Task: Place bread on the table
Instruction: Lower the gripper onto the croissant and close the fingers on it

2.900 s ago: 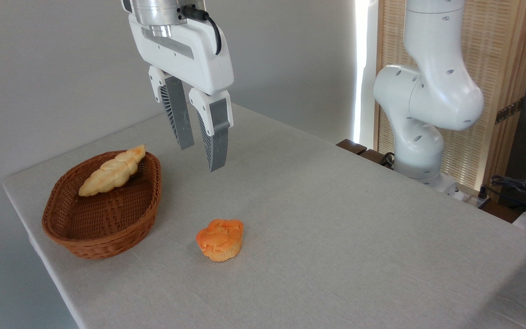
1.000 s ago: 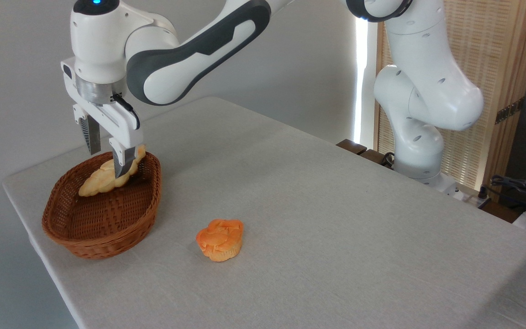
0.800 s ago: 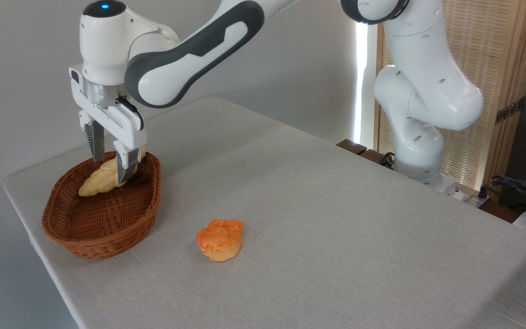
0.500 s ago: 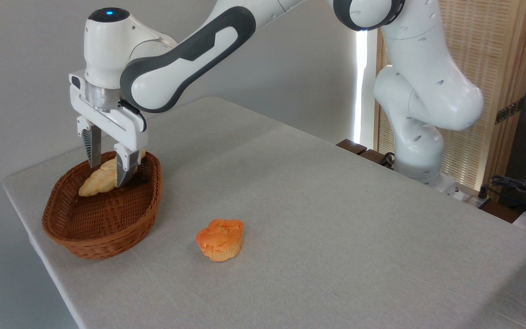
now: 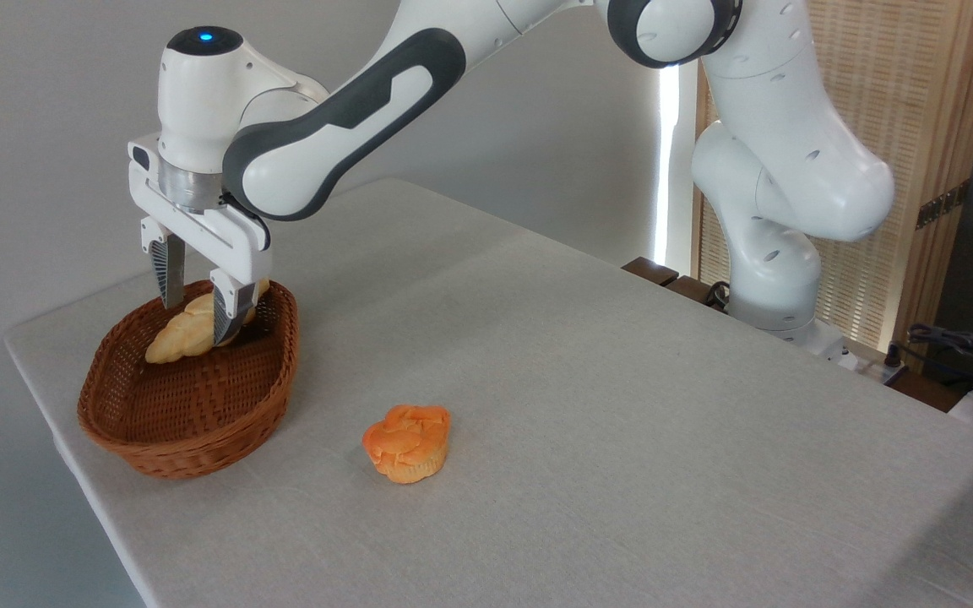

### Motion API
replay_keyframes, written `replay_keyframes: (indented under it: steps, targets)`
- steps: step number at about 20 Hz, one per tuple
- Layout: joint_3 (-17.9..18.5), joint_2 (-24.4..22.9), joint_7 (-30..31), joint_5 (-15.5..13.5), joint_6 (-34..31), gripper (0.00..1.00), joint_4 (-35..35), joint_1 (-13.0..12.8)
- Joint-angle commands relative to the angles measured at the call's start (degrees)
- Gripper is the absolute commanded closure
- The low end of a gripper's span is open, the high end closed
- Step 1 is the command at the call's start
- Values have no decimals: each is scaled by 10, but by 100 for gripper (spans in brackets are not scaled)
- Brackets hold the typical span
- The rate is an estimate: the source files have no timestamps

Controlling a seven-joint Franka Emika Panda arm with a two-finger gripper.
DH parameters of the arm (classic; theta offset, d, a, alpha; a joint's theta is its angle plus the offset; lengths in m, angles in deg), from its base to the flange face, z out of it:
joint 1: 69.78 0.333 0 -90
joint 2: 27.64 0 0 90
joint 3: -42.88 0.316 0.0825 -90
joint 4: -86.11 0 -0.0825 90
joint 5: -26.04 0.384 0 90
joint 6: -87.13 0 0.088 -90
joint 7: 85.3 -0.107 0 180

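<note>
The bread (image 5: 187,331), a braided golden loaf, leans on the far rim inside a brown wicker basket (image 5: 191,397) at the left of the table (image 5: 588,405). My gripper (image 5: 197,323) is lowered over the loaf's upper half. Its two grey fingers stand open, one on each side of the bread. The near finger (image 5: 223,317) covers part of the loaf. I cannot tell whether either finger touches it.
A round orange muffin-shaped bun (image 5: 407,442) sits on the cloth right of the basket. The arm's white base (image 5: 778,245) stands at the table's far right edge. The left table edge runs close to the basket.
The gripper came from above the table centre to the basket, then sank well down so its open fingers straddle the bread. The bread and the bun have not moved.
</note>
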Motion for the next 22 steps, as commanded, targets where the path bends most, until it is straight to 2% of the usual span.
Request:
replay_keyframes:
  steps: [1, 3, 9, 11, 13, 15, 16, 19, 22]
  targets:
    - [-10, 7, 15, 31, 14, 0, -1, 3]
    - [-10, 11, 14, 34, 14, 0, -1, -1]
    - [-10, 19, 27, 88, 13, 0, 9, -11]
    - [-10, 19, 34, 95, 13, 0, 12, -12]
    - [-10, 18, 34, 95, 13, 15, 12, -11]
    - [-10, 18, 34, 95, 13, 44, 12, -12]
    - [-10, 18, 34, 95, 13, 54, 12, -11]
    - [-10, 18, 34, 95, 13, 67, 12, -11]
    - [-10, 18, 34, 95, 13, 72, 11, -11]
